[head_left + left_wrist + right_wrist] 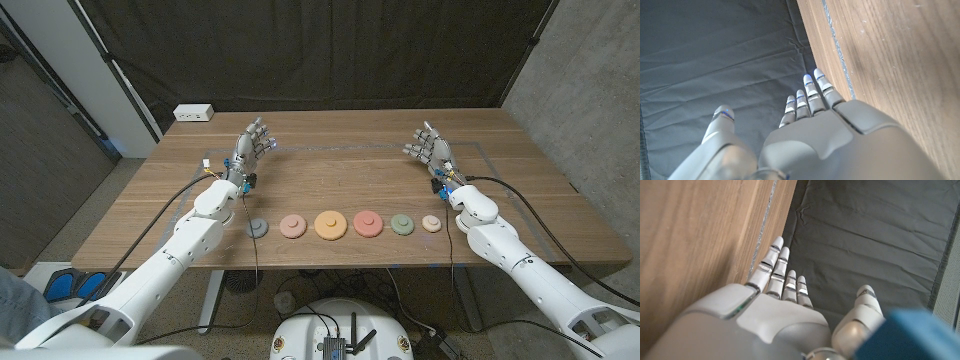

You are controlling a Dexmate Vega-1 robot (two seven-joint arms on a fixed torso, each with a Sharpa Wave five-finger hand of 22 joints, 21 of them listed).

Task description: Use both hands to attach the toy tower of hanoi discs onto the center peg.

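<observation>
currently six discs (345,224) lie in a row on the table (330,175), none stacked. left hand (252,146) and right hand (428,146) hover apart, fingers extended, holding nothing.

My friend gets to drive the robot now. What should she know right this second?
Left hand: open, holding nothing, raised over the far left part of the wooden table, fingers apart.
Right hand: open, holding nothing, raised over the far right part.
Six discs lie in a row near the front edge, each apart from the next: grey disc, pink disc, yellow disc, red disc, green disc, small cream disc.
I cannot make out a separate center peg from this view.
Done: nothing stacked yet.
Left: pick up the discs and stack them, using both hands.
</observation>
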